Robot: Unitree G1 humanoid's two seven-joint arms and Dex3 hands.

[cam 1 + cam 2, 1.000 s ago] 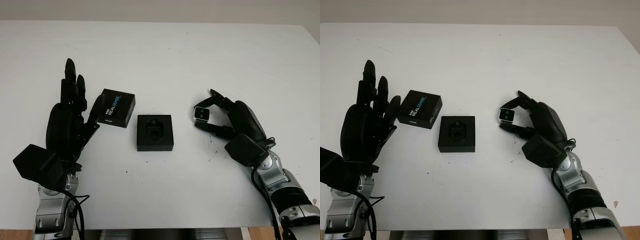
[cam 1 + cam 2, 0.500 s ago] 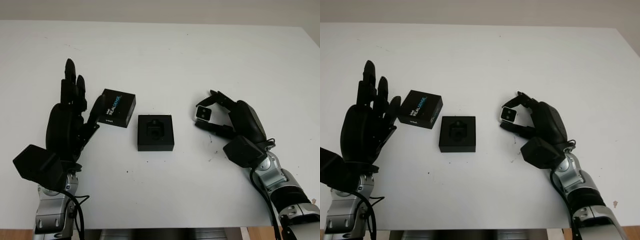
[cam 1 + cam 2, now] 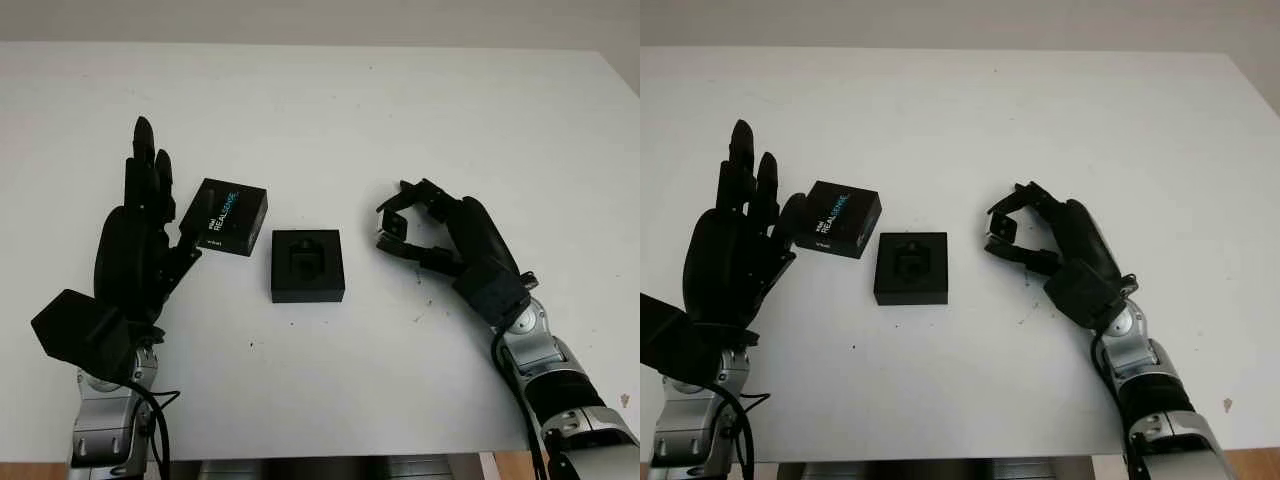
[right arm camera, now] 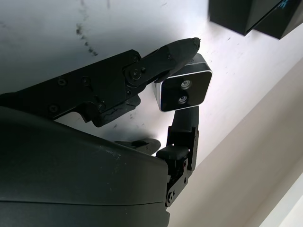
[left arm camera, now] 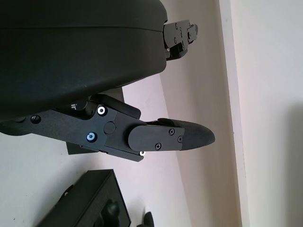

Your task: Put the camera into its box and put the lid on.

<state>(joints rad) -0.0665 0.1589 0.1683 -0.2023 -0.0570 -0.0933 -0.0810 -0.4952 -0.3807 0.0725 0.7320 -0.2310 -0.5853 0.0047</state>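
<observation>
**Left eye view: camera carried closer to the box**

Left eye view, centre right: right hand (image 3: 420,215) now nearer the middle of the frame than half a second ago, fingers pinched on the camera (image 3: 389,227); camera turned slightly too, dark lens face still towards the head; right wrist view confirms the hold, silver camera (image 4: 183,89) clamped between two fingertips (image 4: 182,48), two lenses visible. Held just right of the box (image 3: 307,265), apart from it, above the table (image 3: 330,110); not yet over the recess. Box slightly left of frame centre, open, moulded insert bare. Lid (image 3: 231,216) upper left of the box, printed side up, lying on the table close to the box corner without clearly touching. Left hand (image 3: 140,235) at frame left, open, holding nothing, thumb tip right beside the lid edge; contact impossible to judge.

Meaning for the task, as a judgement: transport under way, placing likely next, with a short further reach left and a descent into the recess; lid step untouched.

Count: one camera; one box; one lid; two hands; one table.
</observation>
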